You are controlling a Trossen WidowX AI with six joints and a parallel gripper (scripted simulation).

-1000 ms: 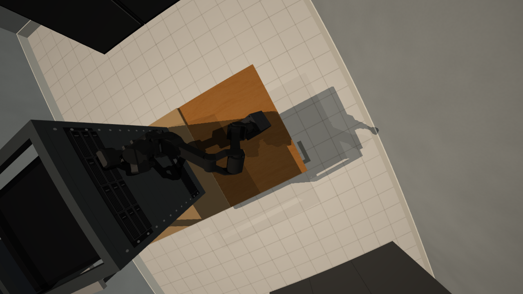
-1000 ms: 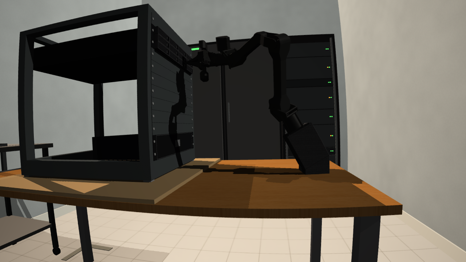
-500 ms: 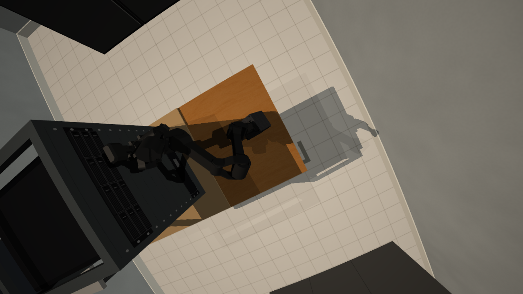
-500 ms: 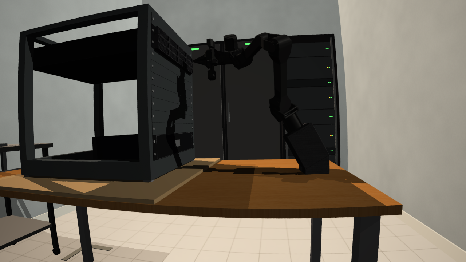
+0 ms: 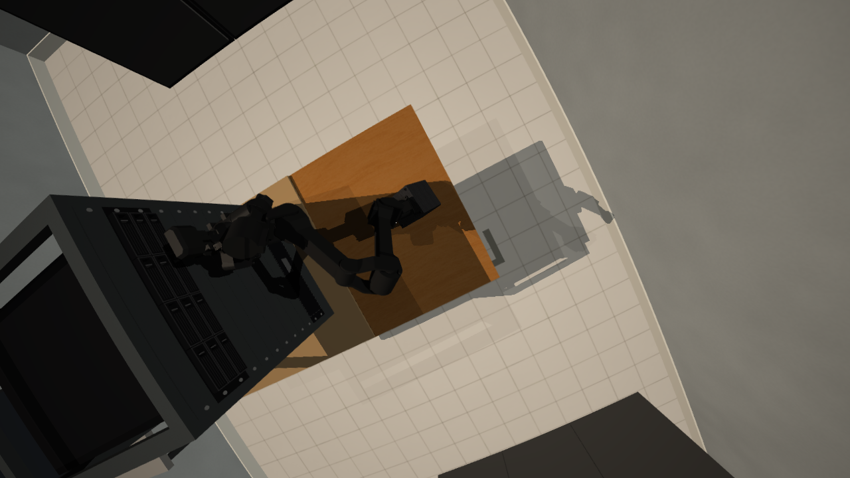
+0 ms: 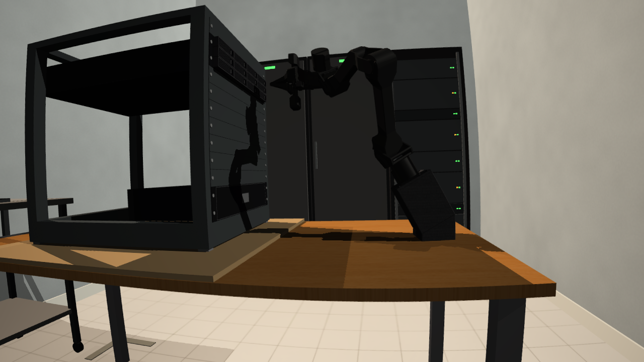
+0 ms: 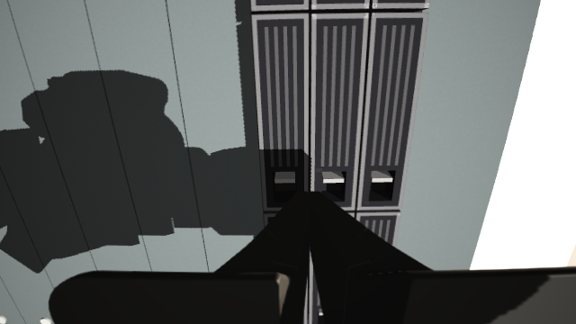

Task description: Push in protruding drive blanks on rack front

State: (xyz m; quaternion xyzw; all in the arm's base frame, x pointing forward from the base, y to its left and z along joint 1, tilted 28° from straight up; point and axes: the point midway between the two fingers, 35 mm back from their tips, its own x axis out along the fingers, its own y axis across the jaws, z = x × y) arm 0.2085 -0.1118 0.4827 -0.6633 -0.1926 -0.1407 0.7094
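Rack: your landmark, standing upright with its feet on the pale board; the open frame [image 5: 113,318] [image 6: 198,134] looks dark and satin, with square posts.
Drive blanks: set high in the rack's front [image 5: 190,320] [image 6: 238,67] [image 7: 339,90], in three rows. You cannot tell surely from these views which ones stick out.
Claw: the gripper [image 5: 170,259] [image 6: 272,84] [image 7: 308,202] is fully closed with nothing in it, its tapered tips meeting in a blunt wedge, just off the rack's front.
Push: judge which blank is proud first, then square the closed tips to its solid face, clear of the latch recess and neighbouring edges. Press slowly, straight into the rack, until it stops and latches, then back straight out.
Risk: the blanks sit high on an unfastened rack, so a hard or slanting shove could tip or slide it; ease off if it shifts.
Faces: long rectangles with pale rims, dark ribbed centres and a square recess at one end.
Board: matt and tan, a slab under the rack [image 6: 180,265], on orange-brown grained wood [image 5: 362,154] [image 6: 405,270].

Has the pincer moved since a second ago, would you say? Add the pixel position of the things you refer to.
Yes; in the exterior view, the pincer [image 5: 218,272] [image 6: 271,84] [image 7: 308,202] has drawn back from the rack [image 5: 119,320] [image 6: 198,134] [image 7: 209,67].
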